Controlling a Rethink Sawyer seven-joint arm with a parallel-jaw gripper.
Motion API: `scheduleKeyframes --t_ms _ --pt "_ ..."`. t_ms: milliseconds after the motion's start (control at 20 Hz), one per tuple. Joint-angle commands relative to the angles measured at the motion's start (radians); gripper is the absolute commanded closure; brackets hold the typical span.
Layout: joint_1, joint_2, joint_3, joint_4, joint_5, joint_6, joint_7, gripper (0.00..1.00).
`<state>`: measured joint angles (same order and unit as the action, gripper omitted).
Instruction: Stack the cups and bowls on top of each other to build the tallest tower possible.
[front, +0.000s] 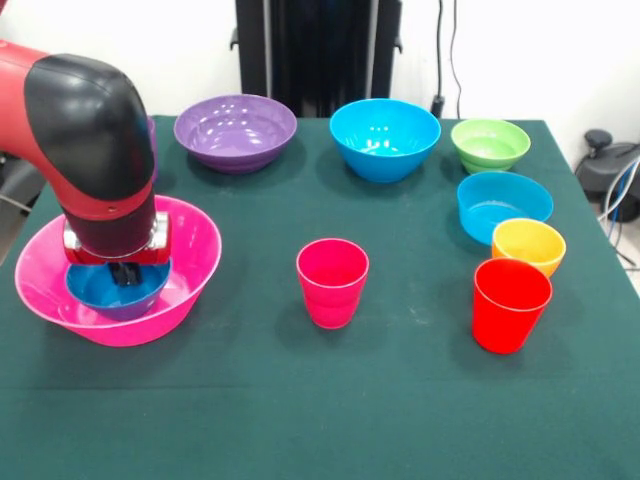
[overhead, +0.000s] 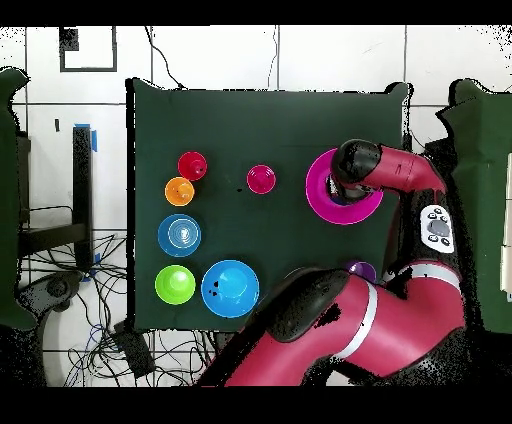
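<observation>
I am holding my gripper (front: 124, 272) down inside the small dark blue bowl (front: 110, 290), which is sitting in the huge pink bowl (front: 195, 250) near the bench's side edge; I cannot tell how my fingers are standing

The arm (front: 95, 150) hides the end effector (front: 122, 272) and part of the small dark blue bowl (front: 100, 290)

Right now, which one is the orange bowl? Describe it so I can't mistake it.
In the front view, follow the right-hand column of things on the green table. The small orange bowl sits between the cyan bowl behind it and the red cup in front. It is the only orange piece, squat where the cup is tall.
</observation>
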<state>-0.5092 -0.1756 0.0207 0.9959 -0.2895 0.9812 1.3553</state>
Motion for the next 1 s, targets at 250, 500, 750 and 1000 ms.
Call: scheduleKeyframes --t_ms 250,500,750,1000 --pt "0.094 -0.023 0.038 0.041 -0.106 0.058 -0.14 1.0" --pt "0.096 -0.081 0.048 0.064 -0.068 0.081 -0.124 1.0" --pt "0.11 -0.153 0.041 0.063 -0.058 0.144 -0.146 1.0" --pt "0.125 -0.209 0.045 -0.015 -0.077 0.243 -0.23 1.0"
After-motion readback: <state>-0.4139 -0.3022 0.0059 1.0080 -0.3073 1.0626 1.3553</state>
